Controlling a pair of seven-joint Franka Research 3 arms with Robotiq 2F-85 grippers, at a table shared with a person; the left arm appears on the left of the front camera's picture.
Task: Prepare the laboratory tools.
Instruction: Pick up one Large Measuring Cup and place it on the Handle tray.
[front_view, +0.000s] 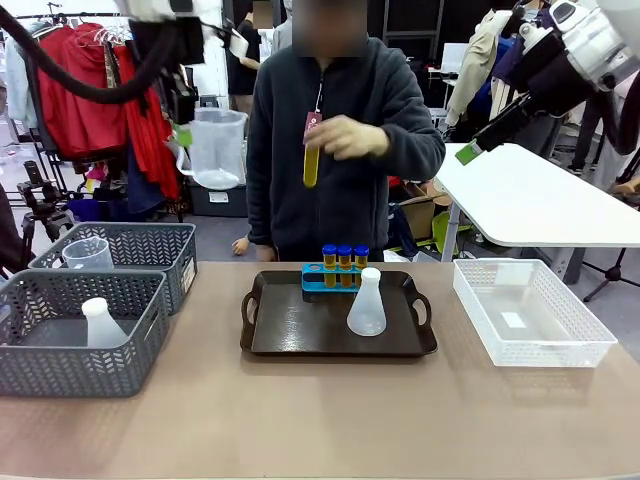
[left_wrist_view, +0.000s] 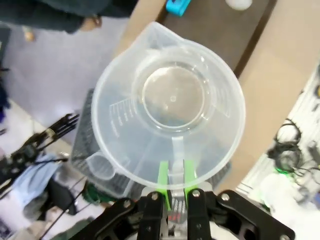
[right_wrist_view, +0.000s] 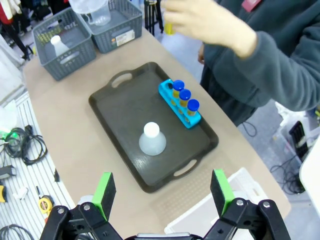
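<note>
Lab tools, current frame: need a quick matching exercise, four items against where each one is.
Items:
1. measuring beaker
2. conical flask
3. blue rack
4. loose tube

Places:
A. standing mid-tray
B. person's hand, above the table
C. back edge of the black tray, three tubes in it
D. clamped by its handle in the left gripper, held in the air

Pairs: 1-D, 2-A, 3-C, 4-B

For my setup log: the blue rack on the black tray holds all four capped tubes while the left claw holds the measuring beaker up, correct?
Not quite: the blue rack holds three tubes, as the right wrist view shows; the person's hand holds the fourth tube. The left claw does hold the measuring beaker up.
</note>
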